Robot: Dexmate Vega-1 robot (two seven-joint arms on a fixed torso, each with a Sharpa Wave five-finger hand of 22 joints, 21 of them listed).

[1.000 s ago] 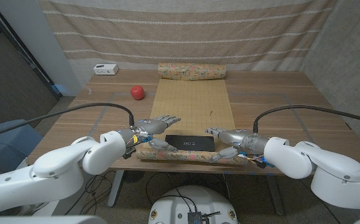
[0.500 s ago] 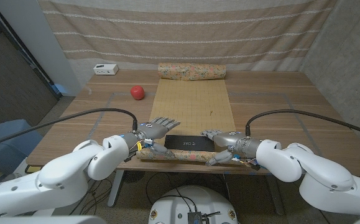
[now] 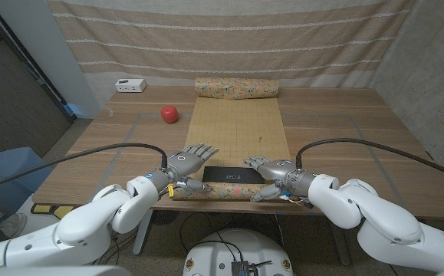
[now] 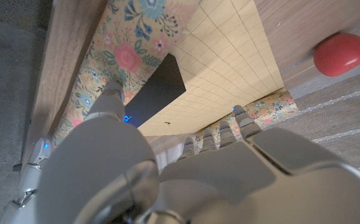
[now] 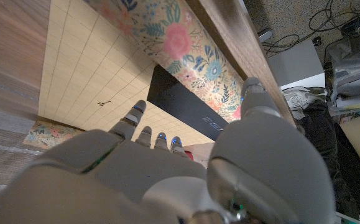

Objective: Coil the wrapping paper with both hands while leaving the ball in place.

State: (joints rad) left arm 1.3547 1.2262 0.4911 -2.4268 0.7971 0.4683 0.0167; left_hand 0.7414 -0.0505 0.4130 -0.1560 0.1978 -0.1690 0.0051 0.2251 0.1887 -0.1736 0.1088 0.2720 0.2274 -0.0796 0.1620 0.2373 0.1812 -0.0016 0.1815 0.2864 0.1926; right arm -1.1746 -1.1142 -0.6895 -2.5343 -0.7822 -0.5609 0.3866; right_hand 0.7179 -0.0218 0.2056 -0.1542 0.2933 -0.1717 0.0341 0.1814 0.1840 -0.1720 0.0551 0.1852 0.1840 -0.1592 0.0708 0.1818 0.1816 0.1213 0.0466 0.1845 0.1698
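At the near edge of the tabletop (image 3: 99,153) the rolled floral end of the wrapping paper (image 3: 241,126) is seen lying crosswise, its long axis running left to right along that edge; the left hand (image 3: 185,163) is set over the roll's left end and the right hand (image 3: 271,172) over its right end — each about equally close to its own end. Both sets of fingers are spread and reach away from the robot over the roll and onto the sheet beyond, while the thumbs curve down at the roll's near side; nothing is clasped, and whether the palms press on the roll cannot be told. Just beyond the roll, between the two hands, a flat black rectangle (image 3: 234,175) lies on the sheet. From there the tan gridded sheet is stretched flat towards the far side, so the rolling is judged to go straight away from the robot, square to the roll's axis; a second floral roll (image 3: 237,88) closes the far end. The red ball (image 3: 169,113) rests on bare wood to the left of the sheet — apart from it, near the far end.
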